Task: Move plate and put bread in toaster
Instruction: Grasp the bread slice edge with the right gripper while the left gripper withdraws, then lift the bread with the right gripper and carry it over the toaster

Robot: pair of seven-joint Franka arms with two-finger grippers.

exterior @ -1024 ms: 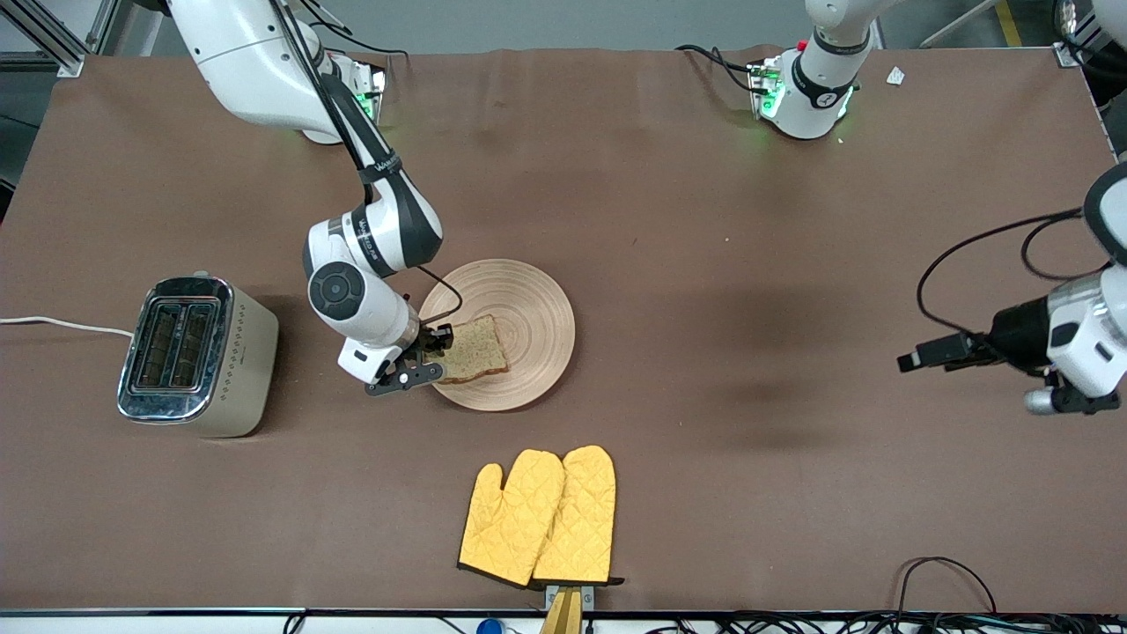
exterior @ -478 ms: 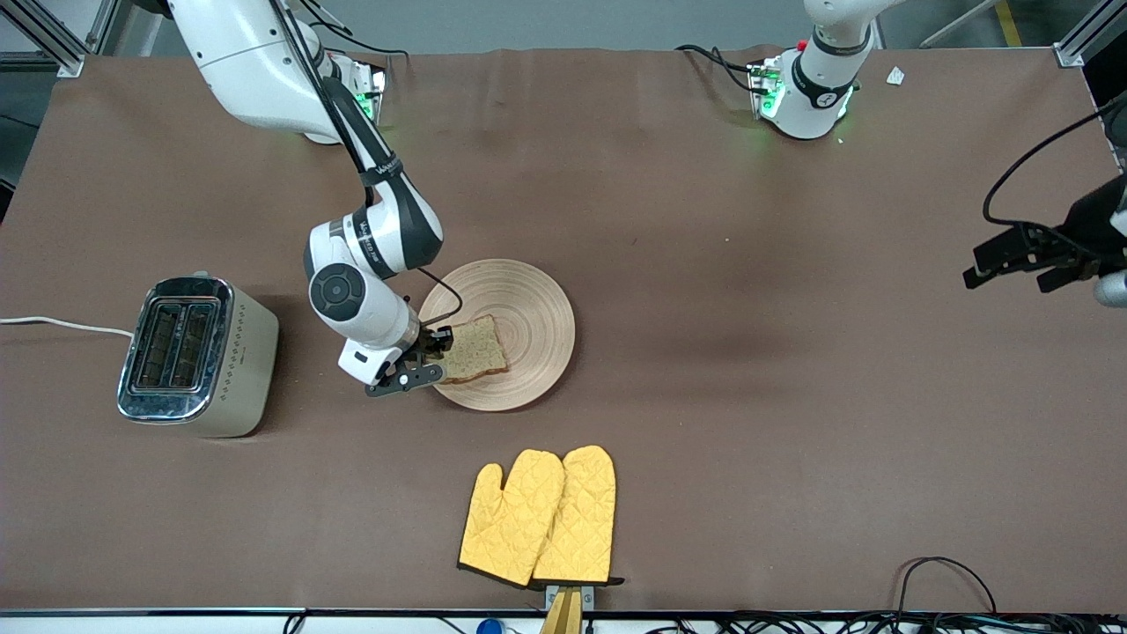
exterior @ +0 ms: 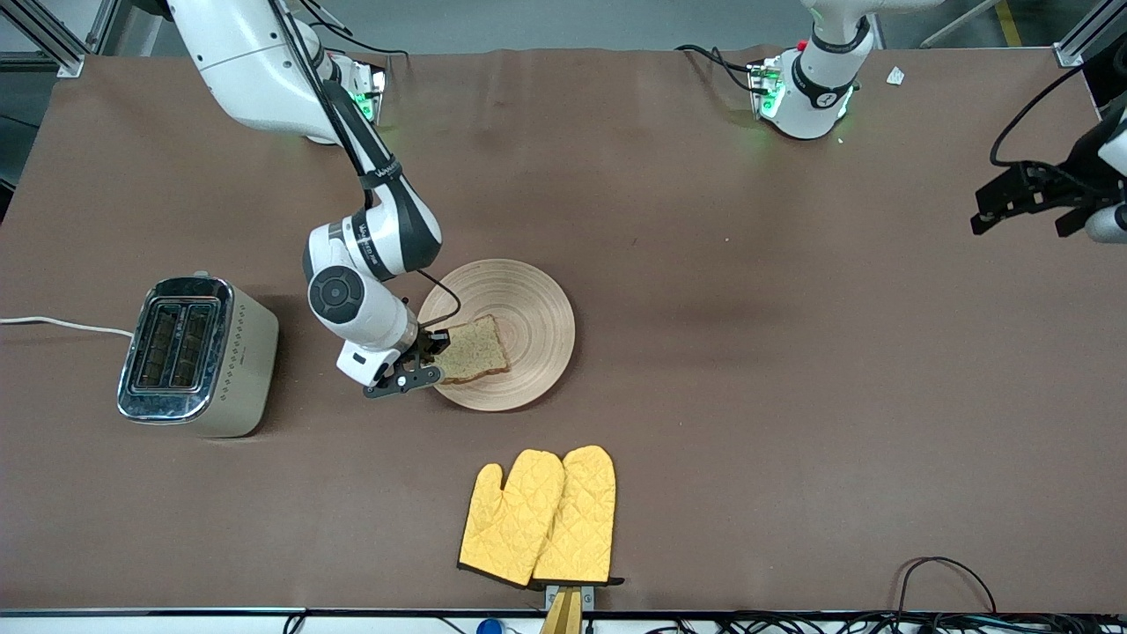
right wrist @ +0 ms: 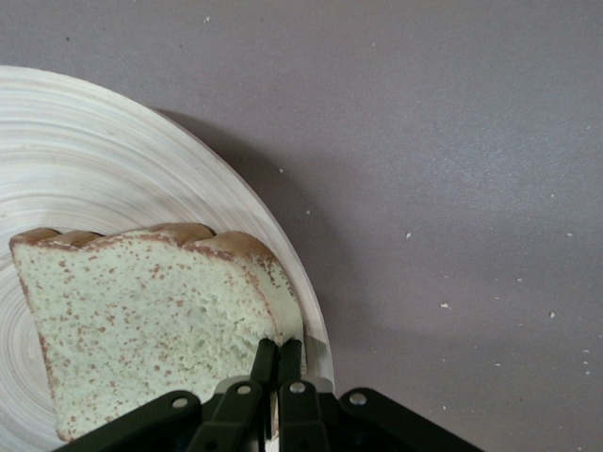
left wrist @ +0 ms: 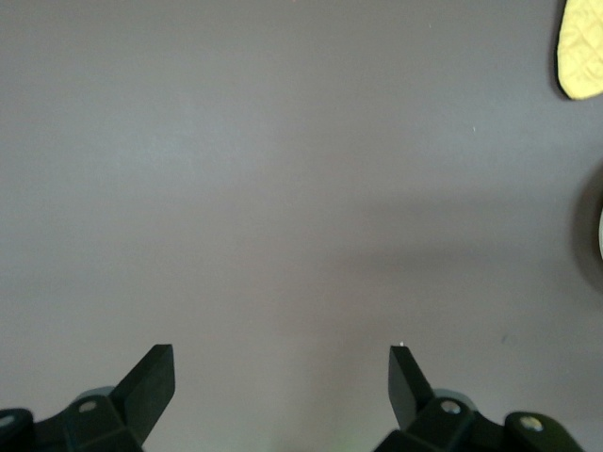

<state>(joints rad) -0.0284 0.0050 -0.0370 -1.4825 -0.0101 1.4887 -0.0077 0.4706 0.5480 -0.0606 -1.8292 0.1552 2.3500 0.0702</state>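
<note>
Toaster point(exterior: 195, 355) comes first, sitting on the brown table point(exterior: 748, 396) toward the right arm's end, with its two slots facing up and a white cord point(exterior: 62, 324) running off its end. Next is the right gripper point(exterior: 421, 363), low at the edge of the plate point(exterior: 537, 308). Its fingers point(right wrist: 275, 363) are pinched together on the corner of the bread point(exterior: 473, 349), and the slice sits on the plate. The wooden plate rests near the middle of the table, well apart from the toaster. Two yellow oven mitts point(exterior: 539, 517) lie side by side, nearer to the front camera than the plate. Last is the left gripper point(exterior: 1026, 204), up in the air over the left arm's end of the table. Its fingers point(left wrist: 146, 386) are spread wide with nothing between them. That arm is moving.
</note>
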